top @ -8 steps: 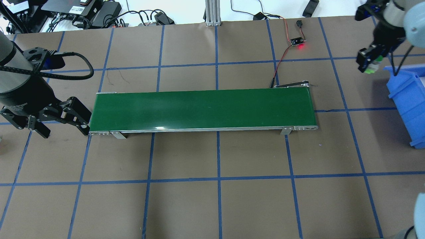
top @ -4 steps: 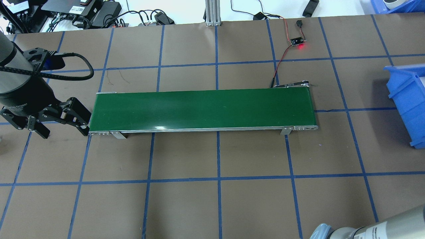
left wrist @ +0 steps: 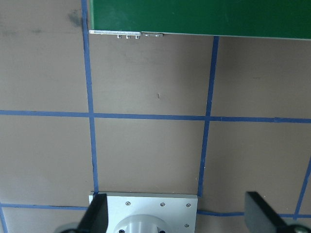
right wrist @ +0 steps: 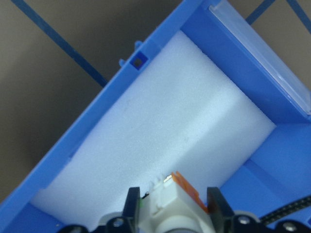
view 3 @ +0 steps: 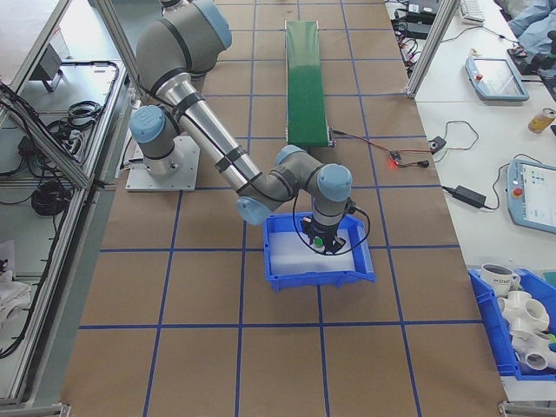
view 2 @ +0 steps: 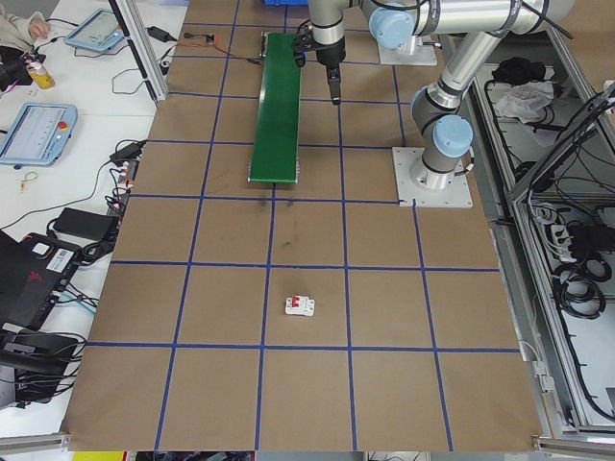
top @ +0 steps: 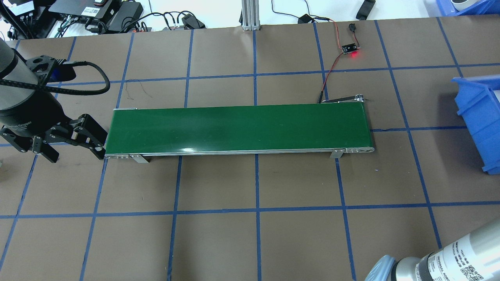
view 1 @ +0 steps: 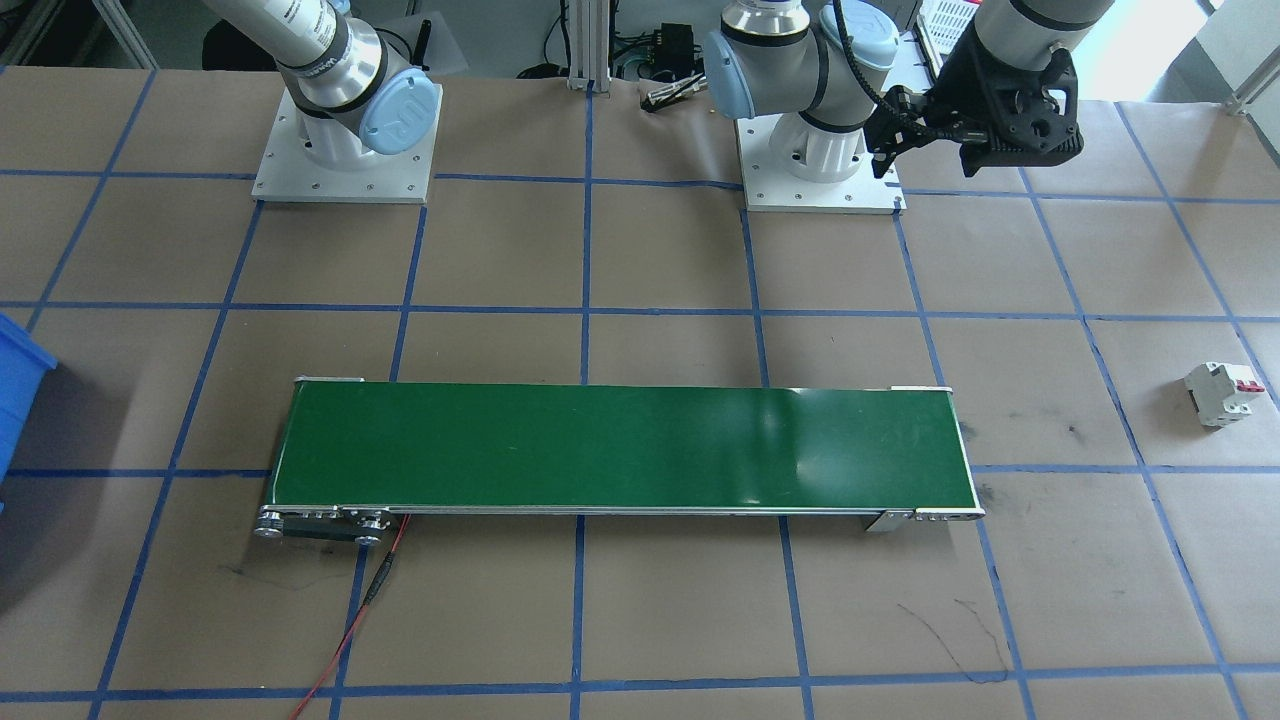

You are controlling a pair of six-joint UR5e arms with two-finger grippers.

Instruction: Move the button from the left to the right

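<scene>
The left gripper (top: 68, 146) is hanging spread and empty just off the belt's (top: 238, 127) left end, over bare table. The right gripper (right wrist: 170, 213) is gripping the button (right wrist: 170, 201) between its fingers (right wrist: 130, 206), holding it above the white foam (right wrist: 160, 131) lining the blue bin (view 3: 320, 252) at the table's right end.

Judging by this, the task is nearly finished: the button is already across the table and hanging over the bin. What is left is lowering it onto the foam, releasing, and pulling the arm clear. Whether the button is touching the foam yet cannot be told.

The belt is lying bare between the arms. A white breaker (view 1: 1222, 392) with a red lever is sitting far out on the left side, well apart from everything. A small board (top: 350, 48) with a red light is lying beyond the belt. Nothing is blocking the drop; only the bin's walls are standing near the gripper.
</scene>
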